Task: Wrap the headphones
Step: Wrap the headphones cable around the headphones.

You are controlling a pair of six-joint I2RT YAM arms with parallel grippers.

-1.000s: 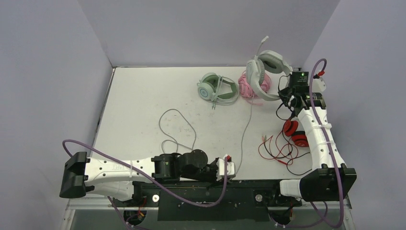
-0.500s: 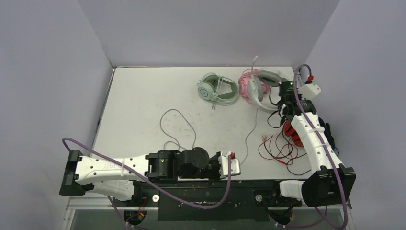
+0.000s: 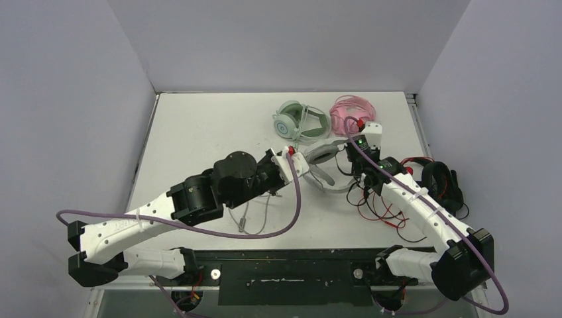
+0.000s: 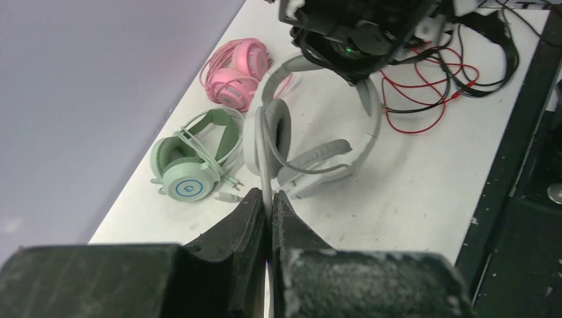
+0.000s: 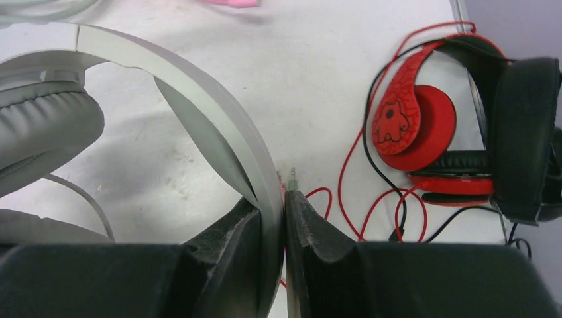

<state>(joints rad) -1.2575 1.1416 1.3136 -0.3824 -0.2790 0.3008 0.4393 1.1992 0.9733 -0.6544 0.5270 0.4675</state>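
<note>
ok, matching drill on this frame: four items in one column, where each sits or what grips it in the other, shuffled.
1 pale grey-white padded over-ear headset
2 thin grey cable
3 mint green over-ear headset
4 red-and-black over-ear headset

A right side of the white table, among loose red wires
B pinched in the left pincer
C headband clamped in the right pincer
D toward the table's far edge, untouched

Pairs: 1-C, 2-B, 3-D, 4-A

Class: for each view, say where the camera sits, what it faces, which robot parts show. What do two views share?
Top: above, behind the bases; looks down on the table; both arms show.
Left wrist: faces the grey headset; left hand shut on its cable.
Right wrist: faces the table; right hand shut on the grey headset; red headset beside.
Shared: grey headset.
</note>
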